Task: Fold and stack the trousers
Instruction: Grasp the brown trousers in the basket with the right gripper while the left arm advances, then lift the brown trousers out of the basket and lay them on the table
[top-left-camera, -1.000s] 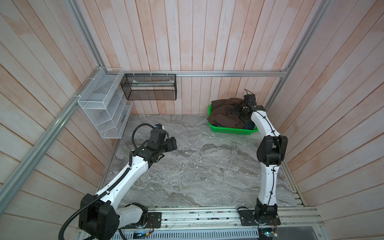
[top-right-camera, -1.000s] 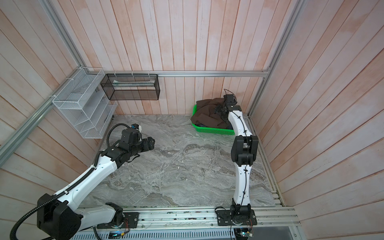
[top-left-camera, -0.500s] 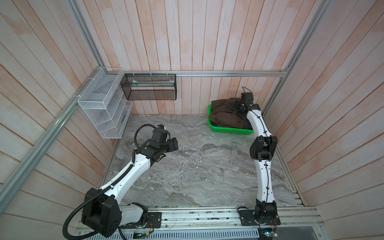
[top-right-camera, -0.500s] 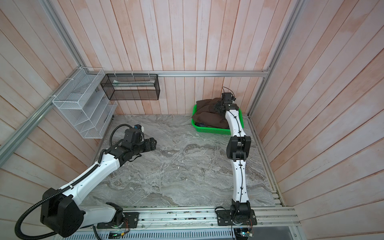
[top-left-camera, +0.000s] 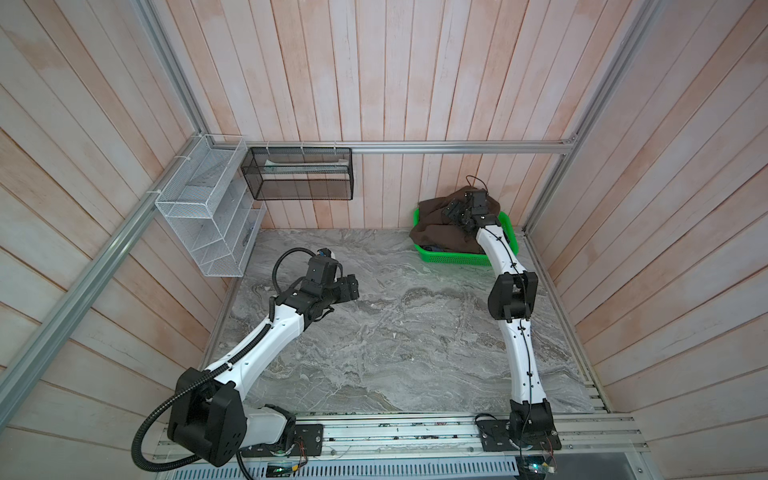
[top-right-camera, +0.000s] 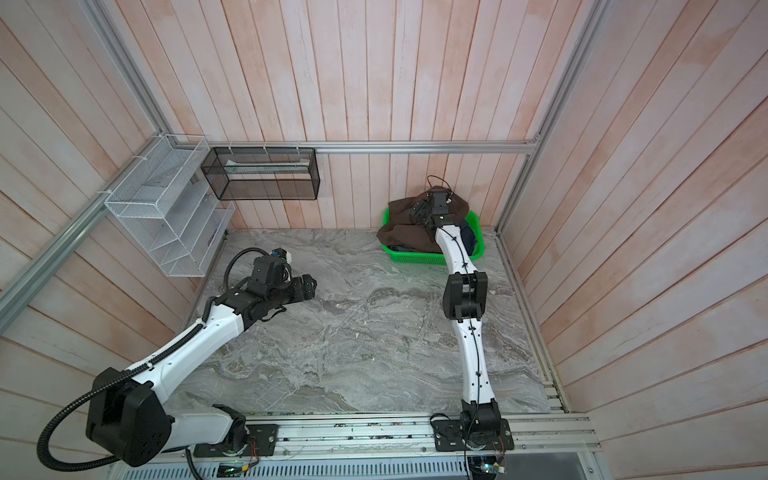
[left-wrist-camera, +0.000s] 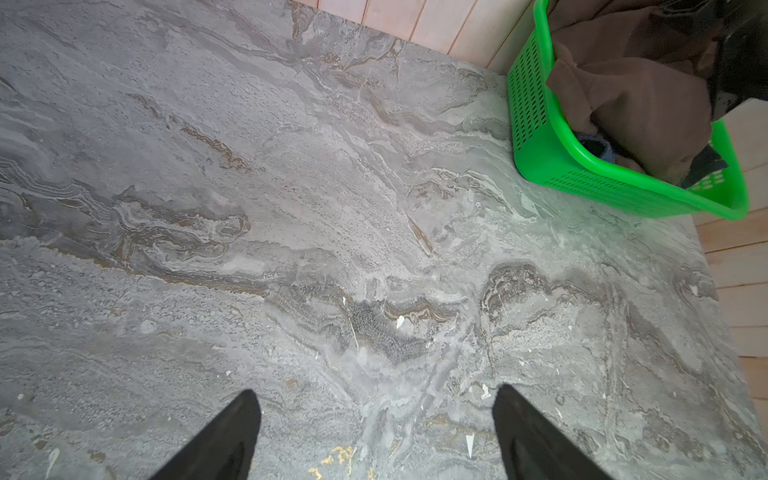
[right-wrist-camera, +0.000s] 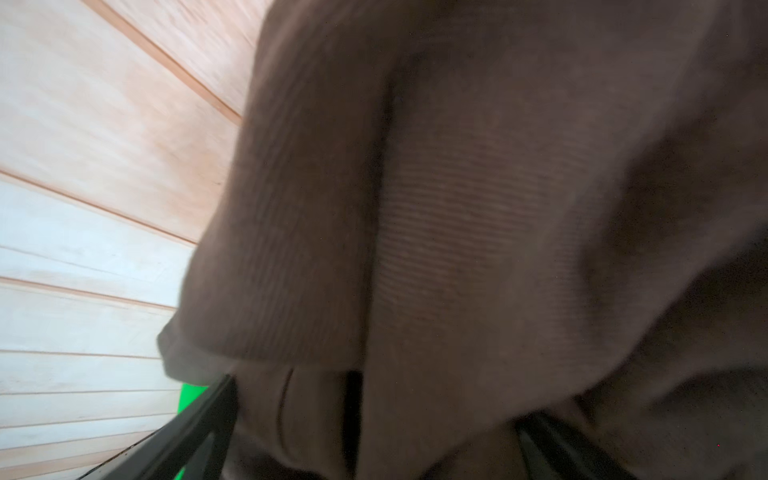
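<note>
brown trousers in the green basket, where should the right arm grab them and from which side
Grip a raised fold on top of the trousers, coming in at a slant from above. They lie bunched in the green basket, piled above its rim, and wood walls stand close behind and beside it, so a side approach looks cramped. The right gripper is open over the fabric.

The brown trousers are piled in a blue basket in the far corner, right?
Not blue: the basket is green. The brown trousers are indeed piled in it in the far corner, as both top views show.
</note>
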